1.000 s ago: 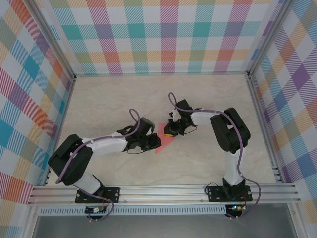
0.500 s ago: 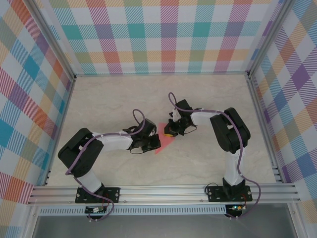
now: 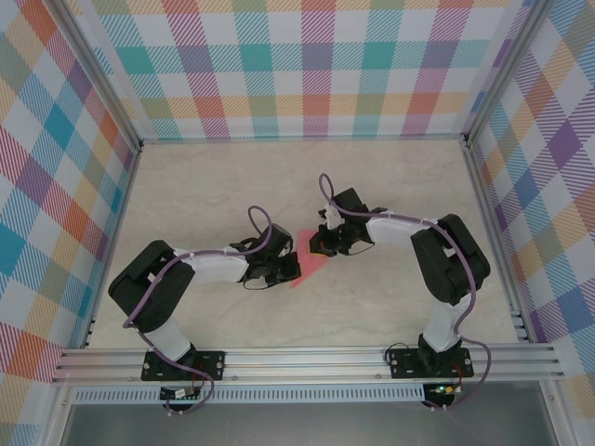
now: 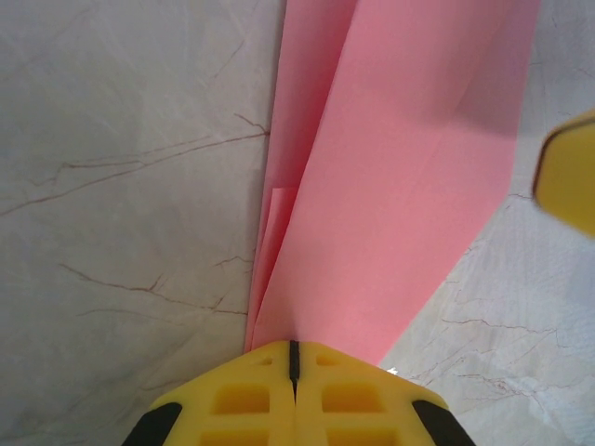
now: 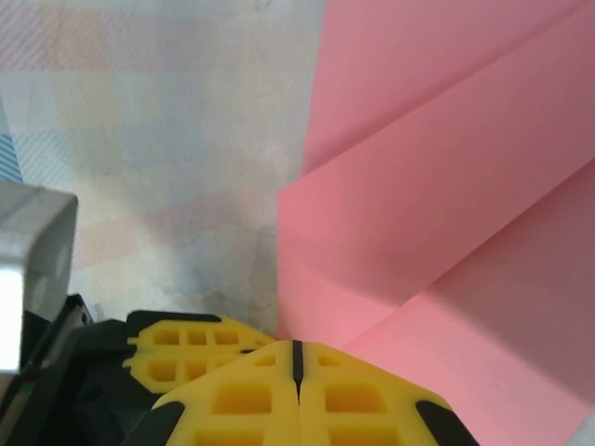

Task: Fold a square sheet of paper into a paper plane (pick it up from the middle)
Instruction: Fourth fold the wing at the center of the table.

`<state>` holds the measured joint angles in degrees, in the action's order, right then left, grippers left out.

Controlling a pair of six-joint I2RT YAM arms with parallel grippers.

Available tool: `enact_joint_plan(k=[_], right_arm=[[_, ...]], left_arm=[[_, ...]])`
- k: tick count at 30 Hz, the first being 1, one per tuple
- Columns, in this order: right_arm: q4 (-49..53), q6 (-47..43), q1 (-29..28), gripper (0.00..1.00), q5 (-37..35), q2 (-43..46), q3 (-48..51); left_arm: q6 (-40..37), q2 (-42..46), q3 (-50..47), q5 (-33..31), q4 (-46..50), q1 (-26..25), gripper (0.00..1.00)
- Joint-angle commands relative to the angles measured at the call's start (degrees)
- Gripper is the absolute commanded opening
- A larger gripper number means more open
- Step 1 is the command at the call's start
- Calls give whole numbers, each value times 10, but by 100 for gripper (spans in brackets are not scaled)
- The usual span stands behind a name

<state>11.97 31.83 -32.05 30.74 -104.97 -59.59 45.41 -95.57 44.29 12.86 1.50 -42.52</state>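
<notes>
Paper (image 4: 400, 186) on marbled table (image 3: 204, 186), left tool touching it, right tool raised above it.

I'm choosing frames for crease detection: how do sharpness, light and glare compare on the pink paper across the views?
Top external: even light, sharp, but the paper is small. Left wrist: creases crisp, a darker shadow band at the upper right, a yellow shape at the right edge out of focus. Right wrist: folds clear, the table beside them washed out and hazy.

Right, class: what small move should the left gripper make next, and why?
Probably slide the shut left gripper along the pink paper to press its fold flat: layers overlap loosely by its tips; the shut right gripper sits at the far edge.
</notes>
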Motion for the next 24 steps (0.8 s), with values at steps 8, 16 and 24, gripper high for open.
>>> enact_joint_plan(k=[8, 16, 24], right_arm=[[-4, -38, -33, 4, 28, -51, -15], [16, -41, -33, 3, -3, -81, -31], [24, -46, -33, 3, -2, -77, -32]], left_arm=[[4, -8, -31, -13, 49, -8, 0], [4, 4, -27, -1, 44, -8, 0], [8, 52, -27, 20, -44, -7, 3]])
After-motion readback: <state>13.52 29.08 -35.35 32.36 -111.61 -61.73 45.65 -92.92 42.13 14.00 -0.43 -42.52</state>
